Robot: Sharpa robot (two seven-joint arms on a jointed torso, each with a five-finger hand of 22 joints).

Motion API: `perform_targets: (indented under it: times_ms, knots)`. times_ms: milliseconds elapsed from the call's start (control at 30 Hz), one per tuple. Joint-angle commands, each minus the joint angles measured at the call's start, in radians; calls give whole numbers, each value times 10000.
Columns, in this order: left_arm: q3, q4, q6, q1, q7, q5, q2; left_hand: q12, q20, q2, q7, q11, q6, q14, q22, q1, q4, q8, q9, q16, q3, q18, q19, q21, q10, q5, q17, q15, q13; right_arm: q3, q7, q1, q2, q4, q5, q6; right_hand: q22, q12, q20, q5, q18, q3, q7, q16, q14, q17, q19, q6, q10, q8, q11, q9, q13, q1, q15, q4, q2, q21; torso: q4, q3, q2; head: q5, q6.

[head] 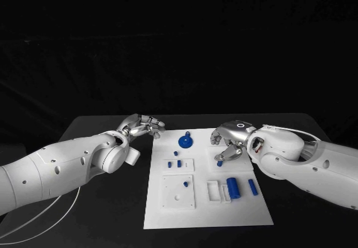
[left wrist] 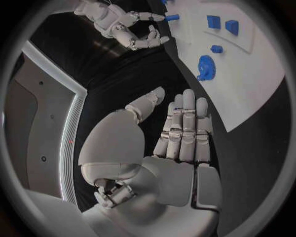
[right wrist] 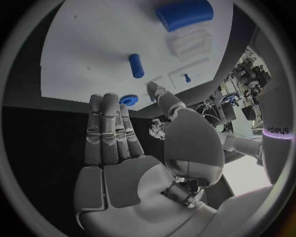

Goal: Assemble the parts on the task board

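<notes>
1. The white task board (head: 209, 206) lies flat in the middle of the black table (head: 89, 129), its long side running from near to far.
2. On the board's far part sits a round blue gear-like part (head: 185, 140); the left wrist view shows its toothed rim (left wrist: 205, 67), which the head view does not make out.
3. Nearer, on the board's left side, two small blue blocks (head: 175, 164) stand in a raised holder, with a small blue peg (head: 176, 153) just beyond them.
4. On the near right a large blue cylinder (head: 232, 187) lies beside a clear holder, and a slimmer blue bar (head: 253, 187) lies just right of it. The right wrist view shows the cylinder's rounded end (right wrist: 184, 13).
5. A short blue pin (head: 219, 163) lies on the board's right part under the right hand (head: 227, 142). From the head view I cannot tell whether the fingers touch it; the right wrist view shows the pin (right wrist: 136, 65) lying free, apart from the fingers.
6. That right hand hangs over the board's far right edge, fingers bent and close together, thumb out, holding nothing.
7. The left hand (head: 142, 125) is off the board's far left corner, over the table. The left wrist view shows its fingers (left wrist: 185, 128) partly bent, side by side, thumb spread, nothing in them.
</notes>
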Motion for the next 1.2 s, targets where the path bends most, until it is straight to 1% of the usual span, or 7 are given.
perform_targets:
  times_ms: [33, 400, 700, 767, 900, 1033, 1200]
  knots:
    - [4, 22, 139, 6, 86, 28, 22, -37, -16, 6, 19, 37, -76, 27, 12, -111, 10, 47, -19, -69, -41, 73, -32, -68, -13, -49, 21, 17, -18, -68, -192, -12, 42, -114, 28, 675, -13, 14, -10, -215, 131, -92, -76, 70, -22, -15, -79, -154, -192, -88, 24, -37, -95, -36, 84, 9, -10, -60, 11, 5, 4, -64, 42]
    - [1, 18, 137, 5, 46, 29, -27, -45, -14, 25, 37, 47, -121, 36, 29, -165, 28, 30, -37, -123, -47, 75, -28, -84, -36, -47, 90, 19, -26, -175, -219, -153, -86, -2, 83, 908, -41, 108, -25, -618, 131, -108, -144, 198, -39, -78, -27, -208, -174, -40, 27, -47, -273, 37, 89, 240, 10, -90, 2, -3, 3, 55, -54]
    - [-3, 15, 118, 5, 15, 29, -36, -47, -13, 44, 40, 49, -126, 41, 35, -183, 40, 31, -39, -140, -44, 76, -25, -89, -41, -47, 114, 19, -29, -198, -327, -172, -68, 125, 117, 774, -32, 281, -91, -1630, 131, 394, -51, 330, 56, -147, 142, -82, 237, 73, -103, -41, -319, 490, -28, 548, 24, -34, 18, -5, 3, 61, -65]
    - [-4, 6, 145, 5, 15, 29, -42, -47, -13, 52, 41, 50, -128, 42, 37, -190, 46, 31, -40, -146, -44, 76, -24, -90, -43, -47, 122, 20, -29, -202, -337, -180, -68, 152, 138, 789, -31, 437, -156, -1991, 131, 773, 44, 378, 121, -141, 268, 86, 534, 171, -203, -3, -251, 788, -121, 635, 150, 17, 18, -5, 5, 62, -79]
    - [-4, -1, 161, 5, 0, 29, -42, -45, -12, 89, 39, 51, -125, 49, 49, -239, 81, 39, -43, -180, -43, 76, -19, -98, -46, -43, 167, 21, -32, -206, -335, -193, -66, 190, 139, 893, -38, 612, -225, -1986, 131, 1585, 101, 484, 211, -119, 463, 308, 908, 314, -345, 54, -151, 1048, -273, 1076, 128, 80, 4, -14, 4, 73, -97]
    - [-5, -1, 170, 5, -16, 29, -37, -45, -10, 129, 39, 54, -128, 54, 63, -300, 125, 45, -48, -225, -41, 76, -20, -113, -54, -27, 221, 23, -36, -211, -343, -195, -49, 152, 65, 1120, -12, 822, -259, -1989, 131, 2413, -42, 592, 227, -65, 523, 637, 1331, 528, -498, 170, 17, 1490, -432, 1217, 310, 121, 13, -12, 5, 82, -128]
    - [-6, -8, 169, 5, -24, 29, -57, -46, -9, 128, 40, 56, -135, 54, 68, -314, 130, 44, -51, -240, -42, 76, -22, -118, -59, -22, 239, 24, -37, -218, -381, -195, -44, 138, -14, 1249, 75, 996, -289, -1994, 131, 2836, -156, 740, 214, 54, 583, 870, 1637, 692, -624, 295, 220, 1622, -538, 1179, 430, 224, 15, -12, 3, 84, -149]
